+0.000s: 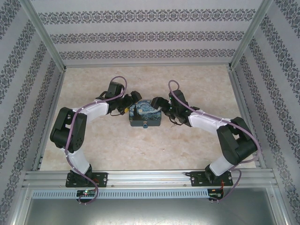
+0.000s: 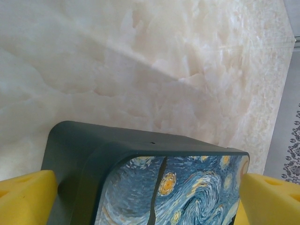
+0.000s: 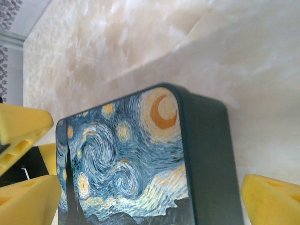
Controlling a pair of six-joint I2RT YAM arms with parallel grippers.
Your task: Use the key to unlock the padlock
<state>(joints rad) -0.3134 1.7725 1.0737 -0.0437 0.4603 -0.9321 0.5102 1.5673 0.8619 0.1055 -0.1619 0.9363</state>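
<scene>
Marbled beige table point(image 1: 187, 84), top view: tiny blue padlock point(image 1: 146, 125) at the near edge of the night-sky tin point(image 1: 145, 115), frame centre, detail too small to tell. Left gripper point(image 2: 150, 199) and right gripper point(image 3: 150, 201) spread wide, flanking the tin

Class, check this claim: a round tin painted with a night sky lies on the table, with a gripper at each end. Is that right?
No. The tin is rectangular, not round, as the right wrist view shows. It does lie on the table, with the left gripper and right gripper at its ends.
</scene>
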